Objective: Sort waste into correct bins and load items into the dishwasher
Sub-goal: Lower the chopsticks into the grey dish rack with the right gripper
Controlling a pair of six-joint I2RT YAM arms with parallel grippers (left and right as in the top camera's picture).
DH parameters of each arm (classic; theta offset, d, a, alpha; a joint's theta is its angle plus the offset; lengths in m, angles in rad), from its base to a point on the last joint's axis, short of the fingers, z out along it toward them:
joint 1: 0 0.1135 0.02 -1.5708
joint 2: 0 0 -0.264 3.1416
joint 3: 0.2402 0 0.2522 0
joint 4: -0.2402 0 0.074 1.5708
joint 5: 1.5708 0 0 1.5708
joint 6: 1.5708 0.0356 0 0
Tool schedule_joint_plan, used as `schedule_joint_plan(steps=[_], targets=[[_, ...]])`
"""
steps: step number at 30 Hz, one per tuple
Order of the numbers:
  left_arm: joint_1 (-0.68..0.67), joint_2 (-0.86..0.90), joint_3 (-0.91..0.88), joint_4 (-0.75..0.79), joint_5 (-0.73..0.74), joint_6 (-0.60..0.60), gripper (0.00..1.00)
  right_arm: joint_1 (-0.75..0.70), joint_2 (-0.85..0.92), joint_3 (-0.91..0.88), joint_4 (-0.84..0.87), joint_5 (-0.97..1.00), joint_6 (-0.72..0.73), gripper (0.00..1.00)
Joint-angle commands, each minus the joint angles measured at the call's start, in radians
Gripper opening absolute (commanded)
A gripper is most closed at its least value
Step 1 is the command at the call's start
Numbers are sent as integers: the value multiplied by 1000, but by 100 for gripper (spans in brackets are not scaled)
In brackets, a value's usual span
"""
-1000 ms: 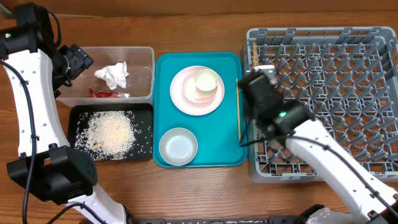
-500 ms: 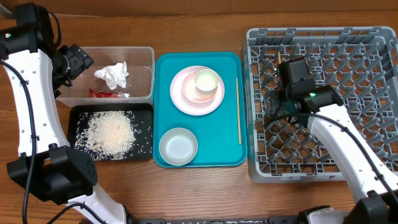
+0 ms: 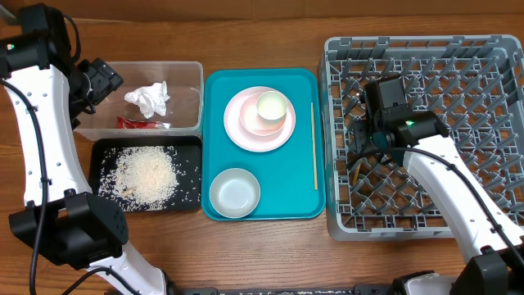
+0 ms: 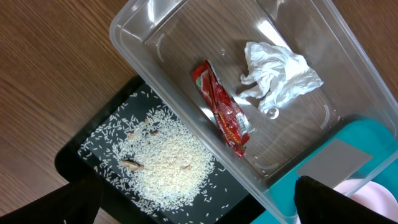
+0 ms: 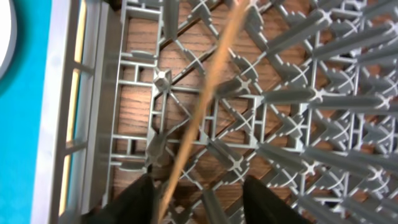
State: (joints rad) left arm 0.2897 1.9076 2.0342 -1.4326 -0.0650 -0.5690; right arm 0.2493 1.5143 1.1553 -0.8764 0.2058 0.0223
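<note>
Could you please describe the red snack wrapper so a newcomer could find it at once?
Look to the clear plastic tub at the overhead view's upper left, above the black tray of rice. Of the two things inside, the wrapper is the flat, crinkled red strip by the wall nearest that tray, not the puffy white tissue.

Grained wooden surface [image 3: 246,246]; matt grey plastic rack [image 3: 409,43]; glossy clear plastic tub [image 4: 186,37]; crumpled paper tissue [image 3: 148,99]; shiny crinkled wrapper [image 4: 221,111]; smooth teal tray [image 3: 286,184]; bare wooden chopstick [image 5: 208,99].
</note>
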Motion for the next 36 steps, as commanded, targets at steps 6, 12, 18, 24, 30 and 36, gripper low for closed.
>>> schedule_joint_plan(steps=[6, 12, 18, 24, 30, 36], targets=[[-4, -4, 5, 0, -13, 12, 100, -3, 1, -4, 2, -76, 34, 52], [-4, -4, 5, 1, -13, 12, 100, -3, 1, -4, 28, -60, 33, 56], [-4, -4, 5, 1, -13, 12, 100, -3, 1, -4, 150, 101, 33, 56], [-4, -4, 5, 1, -13, 12, 100, -3, 1, -4, 312, 111, 33, 56], [-4, -4, 5, 1, -13, 12, 100, -15, 37, -4, 432, 112, 33, 57], [-4, -4, 5, 1, -13, 12, 100, -55, 142, -4, 472, 106, 34, 56]])
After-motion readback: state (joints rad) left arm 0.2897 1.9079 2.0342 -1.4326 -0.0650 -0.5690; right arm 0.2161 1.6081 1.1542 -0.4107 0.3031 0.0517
